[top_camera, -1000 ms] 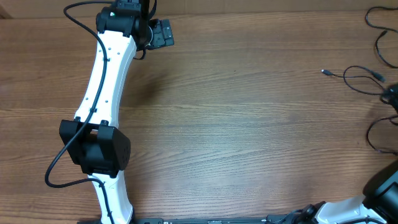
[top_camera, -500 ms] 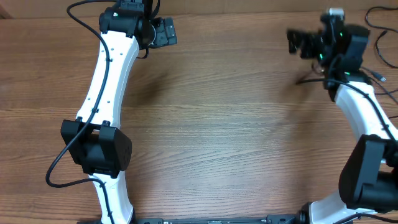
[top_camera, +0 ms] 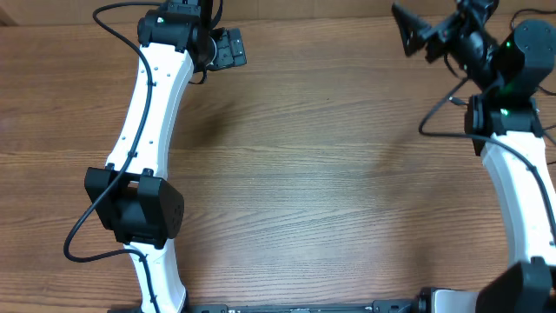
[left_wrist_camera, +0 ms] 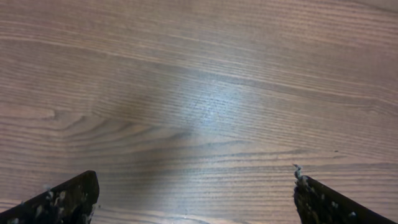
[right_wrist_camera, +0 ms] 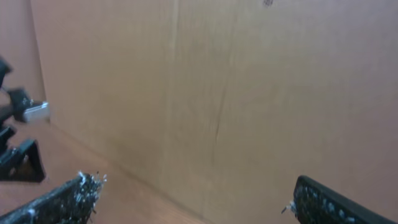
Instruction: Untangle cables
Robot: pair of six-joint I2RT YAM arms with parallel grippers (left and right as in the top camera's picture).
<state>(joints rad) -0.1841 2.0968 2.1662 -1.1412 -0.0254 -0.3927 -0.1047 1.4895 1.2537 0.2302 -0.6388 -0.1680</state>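
The cables lie at the table's right side, mostly hidden under my right arm. A small silver-tipped plug end shows beside the arm, and a thin black cord curves at the far right corner. My right gripper is raised at the far right and open, holding nothing. In the right wrist view the right gripper faces a brown cardboard wall. My left gripper is at the far left, open and empty. In the left wrist view the left gripper is over bare wood.
A brown cardboard wall stands along the table's far edge. The wooden table stretches between the two arms. A thicker black wire loops out beside the right arm.
The right arm has swung up from the bottom right corner to the far right, over the cables, and its jaws have opened wider. The left arm has barely moved.
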